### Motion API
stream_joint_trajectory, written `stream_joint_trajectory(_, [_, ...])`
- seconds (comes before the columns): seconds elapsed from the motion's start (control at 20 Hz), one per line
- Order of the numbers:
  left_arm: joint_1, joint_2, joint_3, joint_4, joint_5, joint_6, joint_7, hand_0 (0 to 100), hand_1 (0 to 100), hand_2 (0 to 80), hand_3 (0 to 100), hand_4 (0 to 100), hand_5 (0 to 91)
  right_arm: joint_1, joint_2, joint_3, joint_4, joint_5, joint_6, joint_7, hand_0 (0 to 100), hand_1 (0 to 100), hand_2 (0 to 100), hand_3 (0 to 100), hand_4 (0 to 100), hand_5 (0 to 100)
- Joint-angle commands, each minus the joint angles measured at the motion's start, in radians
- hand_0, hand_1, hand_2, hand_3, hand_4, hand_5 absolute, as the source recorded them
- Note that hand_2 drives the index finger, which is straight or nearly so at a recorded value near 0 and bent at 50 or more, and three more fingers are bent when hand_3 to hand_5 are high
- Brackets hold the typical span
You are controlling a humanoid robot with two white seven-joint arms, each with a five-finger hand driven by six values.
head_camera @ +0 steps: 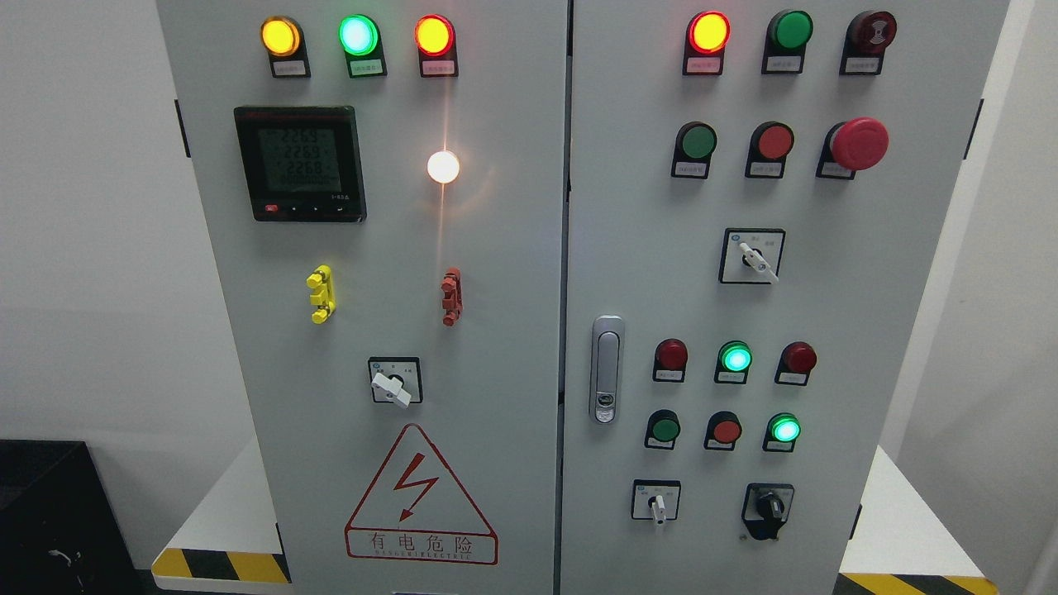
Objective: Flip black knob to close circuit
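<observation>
An electrical control cabinet faces the camera with neither robot hand in view, so their state cannot be told. The black knob sits untouched at the right door's lower right. A reach could stray to the white selector switch nearby and turn the wrong control.

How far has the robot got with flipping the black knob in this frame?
Nothing looks done yet. The black knob at the lower right of the right-hand cabinet door is untouched, and neither robot hand is in view. Nothing is in hand. Several lamps are already lit, such as the green one above. Still left: reaching in, gripping the knob and turning it.
</observation>
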Motion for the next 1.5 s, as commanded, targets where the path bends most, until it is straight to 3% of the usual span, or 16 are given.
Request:
stream_joint_trajectory(0.0, [0.023, 0.0, 0.0, -0.031, -0.001, 0.001, -0.001, 12, 56, 0.0, 0, 0, 0.0, -0.027, 0.004, 0.008, -0.214, 0.013, 0.041, -0.006, 0, 6, 78, 94, 84, 90])
stream_joint_trajectory(0.15, [0.023, 0.0, 0.0, -0.031, 0.0, 0.001, -0.001, 12, 56, 0.0, 0, 0, 0.0, -0.033, 0.004, 0.015, -0.272, 0.068, 0.108, -0.015, 0, 5, 81, 96, 88, 92])
stream_joint_trajectory(0.55, [0.023, 0.0, 0.0, -0.031, -0.001, 0.001, -0.001, 12, 56, 0.0, 0, 0, 0.0, -0.07, 0.005, 0.022, -0.385, 0.137, 0.183, -0.012, 0, 0, 85, 100, 91, 98])
stream_joint_trajectory(0.95, [0.023, 0.0, 0.0, -0.031, 0.0, 0.001, -0.001, 12, 56, 0.0, 0, 0, 0.0, -0.123, 0.006, 0.026, -0.421, 0.197, 0.217, 0.021, 0, 0, 86, 100, 92, 99])
stream_joint_trajectory(1.45, [0.023, 0.0, 0.0, -0.029, 0.0, 0.001, -0.001, 12, 56, 0.0, 0, 0, 0.0, -0.176, 0.007, 0.037, -0.436, 0.234, 0.252, 0.024, 0, 0, 87, 100, 92, 99])
